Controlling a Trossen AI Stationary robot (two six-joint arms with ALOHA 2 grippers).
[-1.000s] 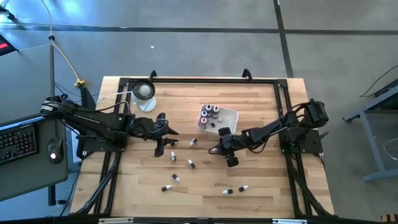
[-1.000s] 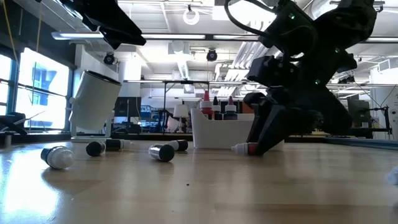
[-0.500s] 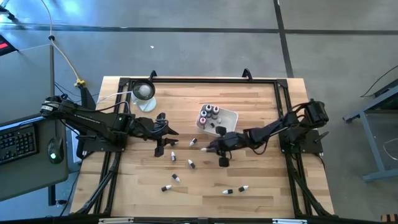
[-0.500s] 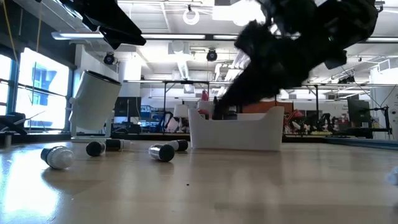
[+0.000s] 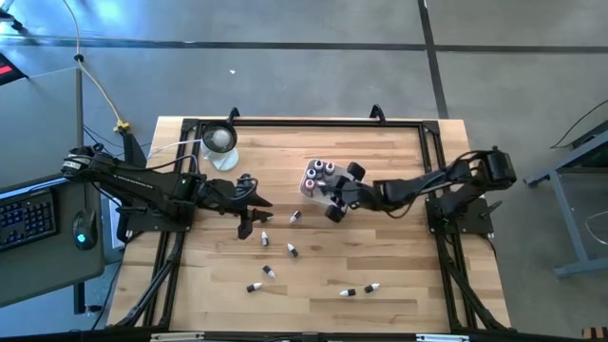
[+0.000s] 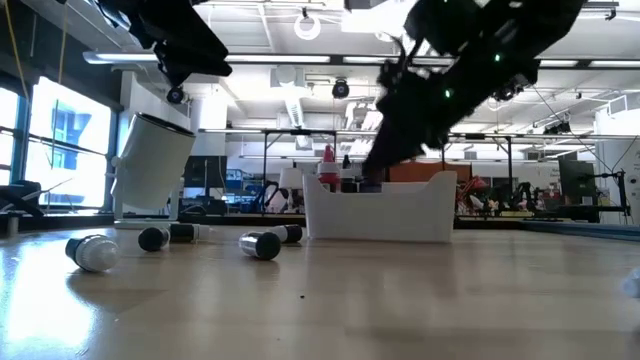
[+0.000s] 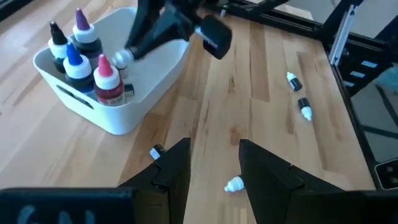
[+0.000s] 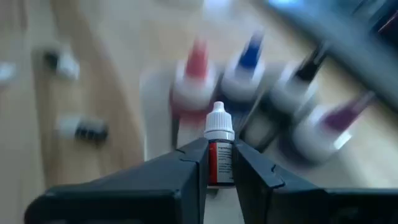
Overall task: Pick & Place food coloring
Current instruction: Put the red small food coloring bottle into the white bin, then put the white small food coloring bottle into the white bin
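Whereas a second ago the right gripper was low on the desk in front of the tray, beside a red bottle lying there, it has since risen and moved back over the white tray. Its jaws now pinch that red bottle, white cap outward, over the tray's open side. That spot on the desk is now bare. The left arm has not shifted.

Loose food coloring bottles on the desk, near to far in the high view:
- two lying close together near the front edge
- one at front left
- one just behind it
- one toward the middle
- two near the left gripper
- one in front of the tray

Eight loose bottles in all.

Standing in the tray, four larger dropper bottles: red, blue, black and purple tips.

Left gripper: hovering left of centre, jaws spread, holding nothing.

Desk lamp with a round shade at the far left corner.

Label on the held bottle shows red and white; some writing can be read.
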